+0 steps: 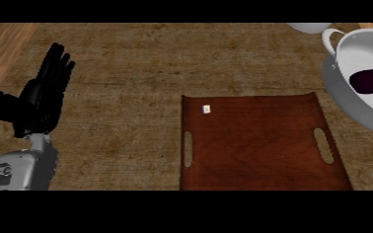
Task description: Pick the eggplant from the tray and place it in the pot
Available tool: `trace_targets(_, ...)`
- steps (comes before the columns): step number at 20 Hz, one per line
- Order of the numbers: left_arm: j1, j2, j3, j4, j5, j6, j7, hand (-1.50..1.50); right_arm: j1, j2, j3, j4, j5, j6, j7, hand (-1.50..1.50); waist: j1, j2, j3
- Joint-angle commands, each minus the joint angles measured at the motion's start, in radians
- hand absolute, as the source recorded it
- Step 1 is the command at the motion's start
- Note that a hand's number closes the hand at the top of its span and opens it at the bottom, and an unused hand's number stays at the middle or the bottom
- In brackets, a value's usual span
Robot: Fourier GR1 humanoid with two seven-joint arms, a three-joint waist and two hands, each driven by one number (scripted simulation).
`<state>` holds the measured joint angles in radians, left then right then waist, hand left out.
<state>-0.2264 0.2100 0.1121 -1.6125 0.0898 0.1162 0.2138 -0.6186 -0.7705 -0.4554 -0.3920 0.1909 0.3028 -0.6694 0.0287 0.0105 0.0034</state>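
Observation:
A brown wooden tray (255, 148) with two slot handles lies on the counter at lower centre-right, and nothing rests on it but a small white tag (207, 109). The silver pot (342, 64) stands at the right edge, partly cut off. Inside it a dark purple eggplant (362, 80) shows against the pale wall. My left hand (45, 94) is at the left edge with its fingers straight and pointing up, holding nothing. My right hand does not show in the head view.
A pale round object (310, 27) sits at the top edge, just left of the pot's handle. A lighter wood strip (15, 39) runs along the counter's far left.

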Motion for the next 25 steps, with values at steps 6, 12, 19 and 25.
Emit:
trace_targets(6, -0.018, 0.022, 0.019, 0.027, 0.011, -0.023, 0.011, 0.00, 0.003, -0.214, -0.111, 0.175, -0.094, 0.254, -0.040, -1.50, -0.002, 0.005, 0.002)
trace_targets(12, 0.011, -0.007, -0.008, -0.022, -0.010, 0.004, 0.016, 0.00, 0.106, -0.263, -0.130, 0.197, -0.112, 0.345, -0.117, -1.50, -0.002, 0.007, 0.007)
trace_targets(19, 0.008, -0.022, -0.029, -0.028, -0.032, 0.015, 0.007, 0.00, 0.134, -0.305, -0.126, 0.186, -0.116, 0.383, -0.096, -1.50, 0.000, 0.006, 0.008)
trace_targets(25, 0.012, -0.028, -0.010, -0.021, -0.015, 0.015, -0.010, 0.00, 0.157, -0.318, -0.124, 0.163, -0.124, 0.404, -0.102, -1.50, -0.003, 0.006, 0.008)
